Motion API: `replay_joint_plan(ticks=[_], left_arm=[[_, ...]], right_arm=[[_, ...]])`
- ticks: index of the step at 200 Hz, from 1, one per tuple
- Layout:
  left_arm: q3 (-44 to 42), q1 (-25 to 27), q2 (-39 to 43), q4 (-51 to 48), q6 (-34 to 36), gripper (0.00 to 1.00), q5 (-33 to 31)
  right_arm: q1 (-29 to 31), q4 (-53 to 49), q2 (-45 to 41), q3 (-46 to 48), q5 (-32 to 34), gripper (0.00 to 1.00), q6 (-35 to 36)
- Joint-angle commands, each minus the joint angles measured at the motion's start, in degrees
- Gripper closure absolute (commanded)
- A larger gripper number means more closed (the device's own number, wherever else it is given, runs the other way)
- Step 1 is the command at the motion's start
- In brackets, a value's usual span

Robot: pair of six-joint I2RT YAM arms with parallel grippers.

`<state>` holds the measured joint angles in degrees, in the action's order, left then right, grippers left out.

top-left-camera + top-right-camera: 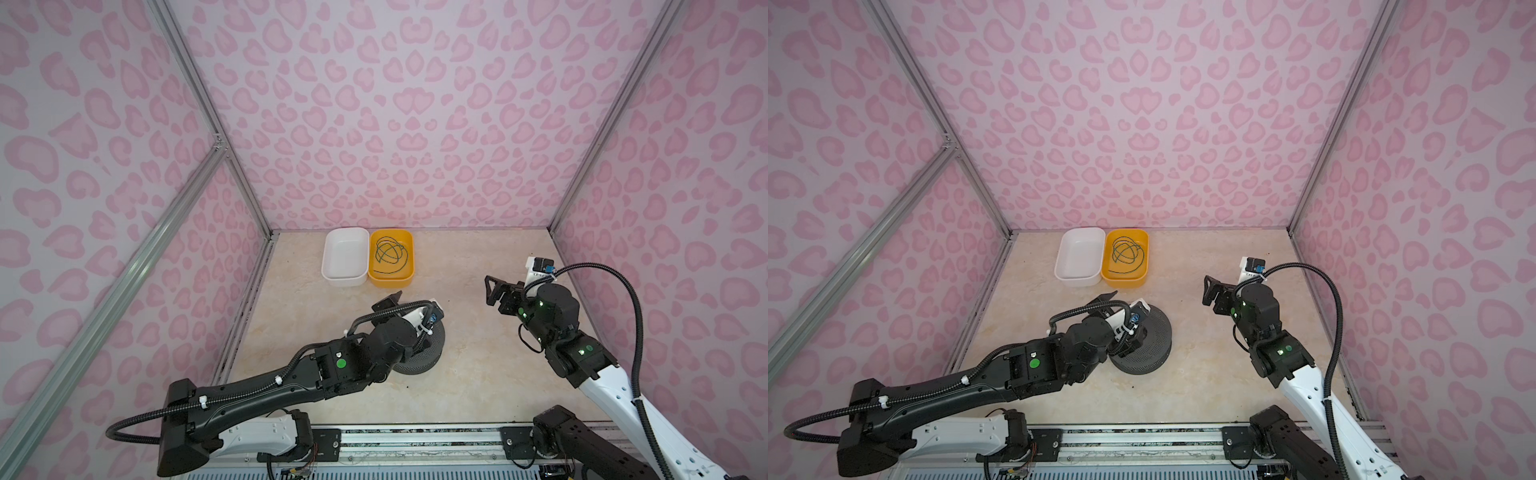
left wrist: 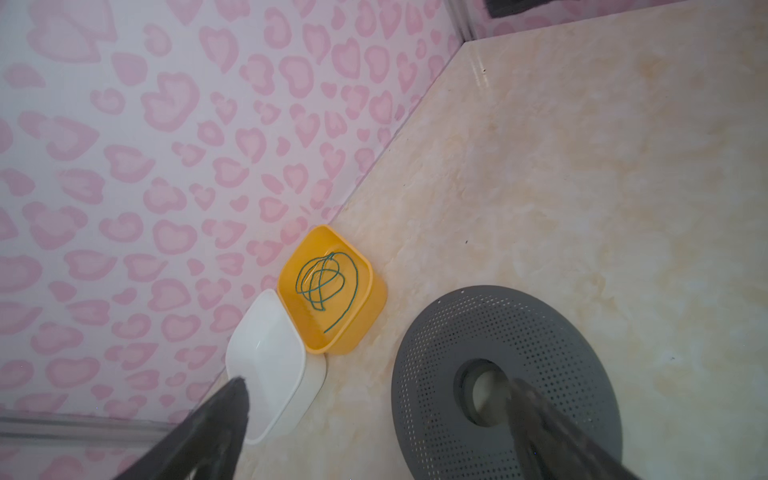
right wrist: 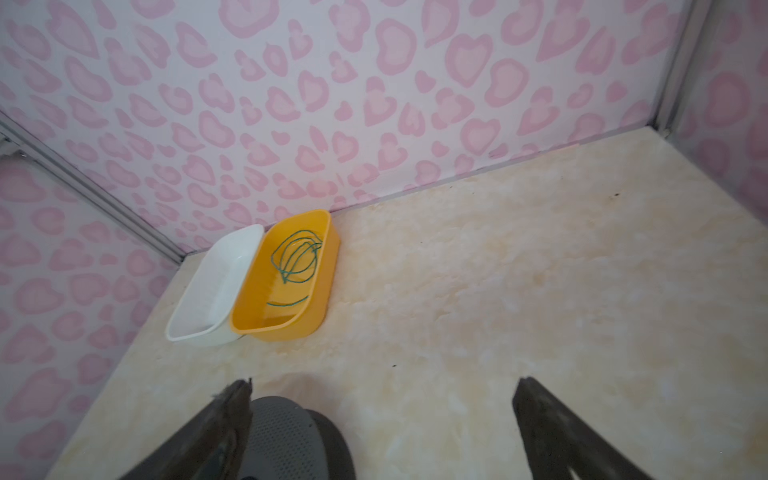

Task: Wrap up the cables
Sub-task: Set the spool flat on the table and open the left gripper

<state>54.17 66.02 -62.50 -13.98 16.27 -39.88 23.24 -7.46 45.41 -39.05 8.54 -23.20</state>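
Near side first: left gripper [image 2: 376,384] is over the grey perforated disc [image 2: 561,340], which sits about mid-counter [image 1: 457,374], slightly left. The fingers are spread wide with nothing in them. In the wrist view one finger lines up over the disc's centre hole and the other points off toward the bins. Can't tell if it touches the disc.

Right gripper [image 3: 384,384] hangs above the right side of the counter, well apart from the disc. Also fully spread, empty.

Far edge, left of centre: white bin [image 1: 343,279] and yellow bin [image 1: 390,280] sit side by side, touching, against the back wall. White one looks empty. Green cable [image 1: 390,252] lies inside the yellow bin in loose overlapping loops, one end trailing toward the bin's near wall. Yellow cable: can't make it out; against a yellow bin it would barely show.

My read: nothing wound yet, pick-up comes next.

Risks:
- Wire is very thin and flat on the bin floor. Fingertips may close over it and come up empty, or scrape the bin.
- Bin looks light and unfixed. A snagged loop could drag or tip it, or shove the white bin.
- Loops cross each other. Pulling one strand could tighten a knot instead of freeing an end.
- Springy wire may uncoil off the disc unless one end is pinned.
- Both arms reaching for the same bin could collide.
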Motion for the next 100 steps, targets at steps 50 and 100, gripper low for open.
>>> replay_joint_plan(ticks=[50,100], left_arm=[[-28.12,-27.8,19.14,33.87,-5.36,0.02,10.51],[-42.01,-51.78,11.28,59.17,-11.65,0.03,20.23]], right_arm=[[0.13,25.51,-0.4,10.91,4.07,0.01,22.1],[-5.62,34.49,5.78,16.45,0.28,0.01,27.81]])
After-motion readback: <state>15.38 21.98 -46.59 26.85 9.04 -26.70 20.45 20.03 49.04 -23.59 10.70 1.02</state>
